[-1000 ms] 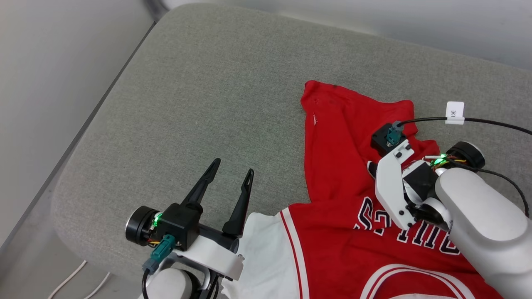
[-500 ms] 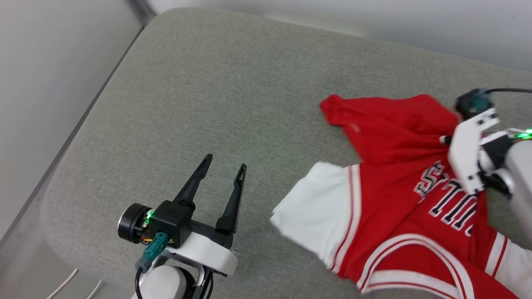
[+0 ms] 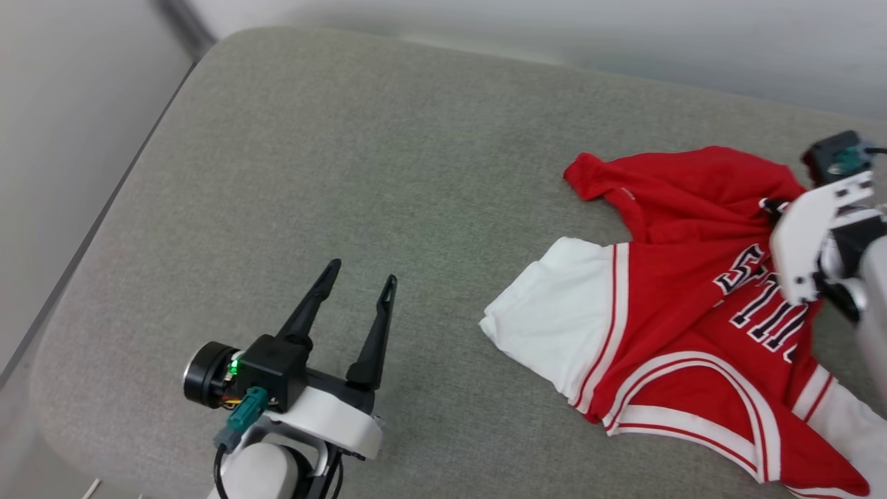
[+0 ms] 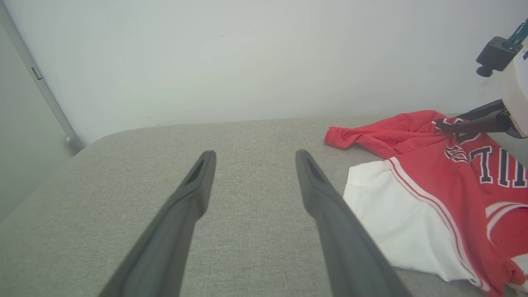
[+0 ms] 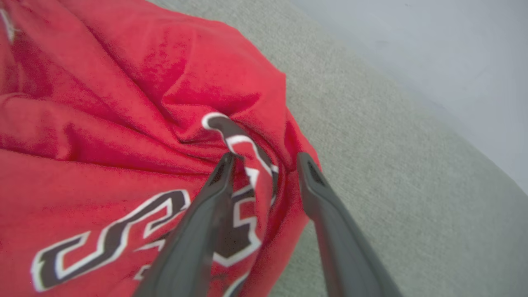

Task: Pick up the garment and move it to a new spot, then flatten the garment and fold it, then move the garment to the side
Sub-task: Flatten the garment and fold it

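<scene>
The grey cushion (image 3: 346, 138) carries the garment (image 3: 679, 291) near its right edge, crumpled. The right gripper (image 5: 266, 156) seems to be letting go of a bunch of chest cloth, though the fingertips are partly hidden. The left gripper (image 3: 364, 270) hovers spread and empty near the front edge. Lift before carrying, because dragging adds wrinkles.
</scene>
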